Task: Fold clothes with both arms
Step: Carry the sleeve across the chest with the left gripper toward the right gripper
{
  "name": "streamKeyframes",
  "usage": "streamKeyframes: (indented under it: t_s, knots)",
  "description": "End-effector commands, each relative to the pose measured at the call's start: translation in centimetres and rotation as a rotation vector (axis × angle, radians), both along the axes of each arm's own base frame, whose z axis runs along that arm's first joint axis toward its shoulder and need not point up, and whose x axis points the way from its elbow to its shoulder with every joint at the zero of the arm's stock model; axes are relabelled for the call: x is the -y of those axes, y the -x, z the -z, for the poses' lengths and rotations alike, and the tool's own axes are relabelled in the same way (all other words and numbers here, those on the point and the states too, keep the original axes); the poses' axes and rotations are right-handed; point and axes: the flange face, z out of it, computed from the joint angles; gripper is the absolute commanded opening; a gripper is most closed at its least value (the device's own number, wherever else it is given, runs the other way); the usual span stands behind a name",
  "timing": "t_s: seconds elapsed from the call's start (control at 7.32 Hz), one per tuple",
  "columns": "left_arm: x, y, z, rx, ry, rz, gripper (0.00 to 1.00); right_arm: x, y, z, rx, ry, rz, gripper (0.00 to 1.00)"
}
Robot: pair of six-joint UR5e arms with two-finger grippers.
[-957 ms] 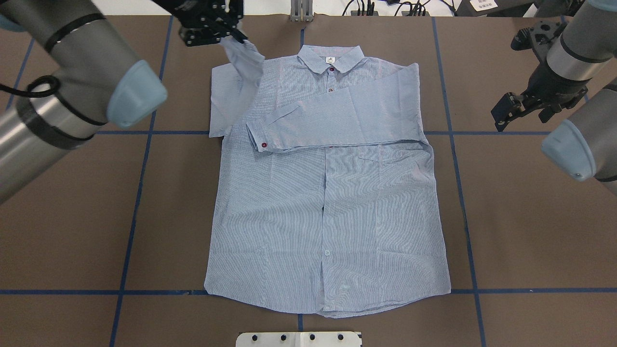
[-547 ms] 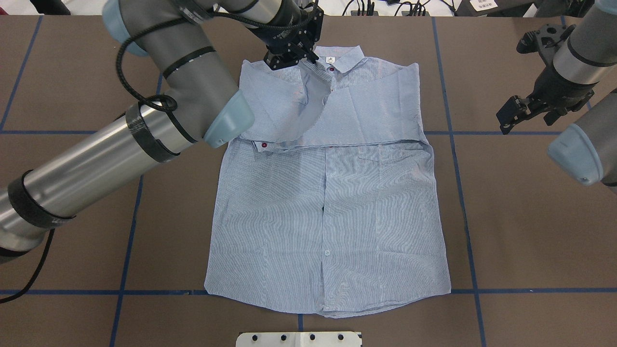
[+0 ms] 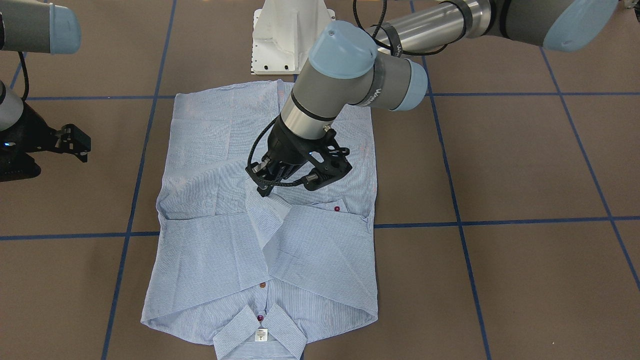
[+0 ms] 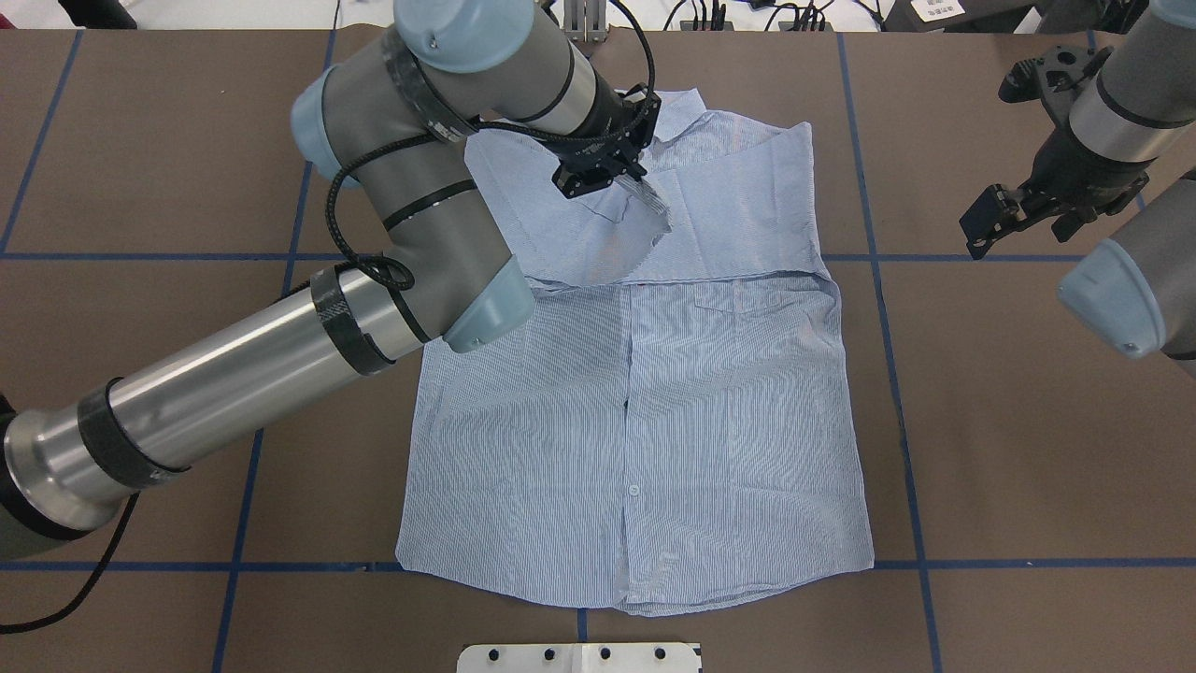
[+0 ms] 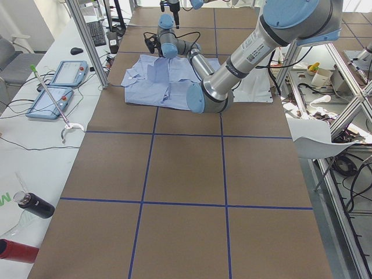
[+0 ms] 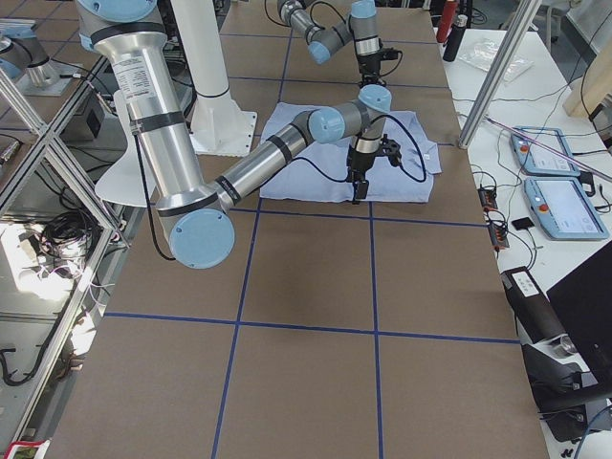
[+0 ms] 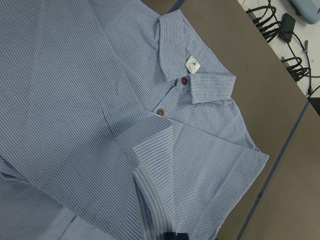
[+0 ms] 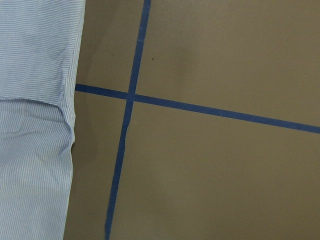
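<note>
The shirt (image 4: 654, 421) is light blue with fine white stripes; at its 6 o'clock end in the front-facing view sit a white label (image 3: 260, 335) and a dark red button (image 3: 260, 318), with a brown button (image 3: 262, 285) just toward 12 o'clock. The table (image 4: 1028, 421) is plain brown, crossed by a grid of blue tape lines (image 4: 140, 256). The left arm (image 4: 234, 374) is silver-grey with pale-blue joint caps, the left gripper (image 3: 262, 191) black, the base (image 3: 285, 40) white.

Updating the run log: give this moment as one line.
left hand: shut on sleeve cuff, over shirt chest | right hand: open, beside shirt | other sleeve: folded across chest
</note>
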Motion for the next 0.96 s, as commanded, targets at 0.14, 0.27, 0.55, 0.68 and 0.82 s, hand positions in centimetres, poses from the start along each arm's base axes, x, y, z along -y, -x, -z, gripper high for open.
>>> streamKeyframes:
  t_s: [0.14,0.27,0.55,0.68,0.82]
  knots:
    - [-4.9,-8.4,4.2,-0.063,-0.091,0.002,0.00,0.1,0.1,0.4,0.008,-0.002,-0.007,1.00]
    - [-5.3,-10.0,3.8,-0.115,-0.126,0.007,0.00,0.1,0.2,0.8,0.011,-0.006,-0.006,1.00]
    - [-5.1,-11.1,2.6,-0.099,-0.124,0.019,0.00,0.3,0.4,1.6,0.018,-0.018,-0.008,1.00]
    - [-5.2,-10.9,2.9,-0.104,-0.148,0.015,0.74,0.3,0.5,1.7,0.020,-0.020,-0.007,1.00]
    - [-5.5,-10.4,3.4,-0.121,-0.266,-0.002,1.00,0.4,0.5,1.6,0.020,-0.018,-0.005,1.00]
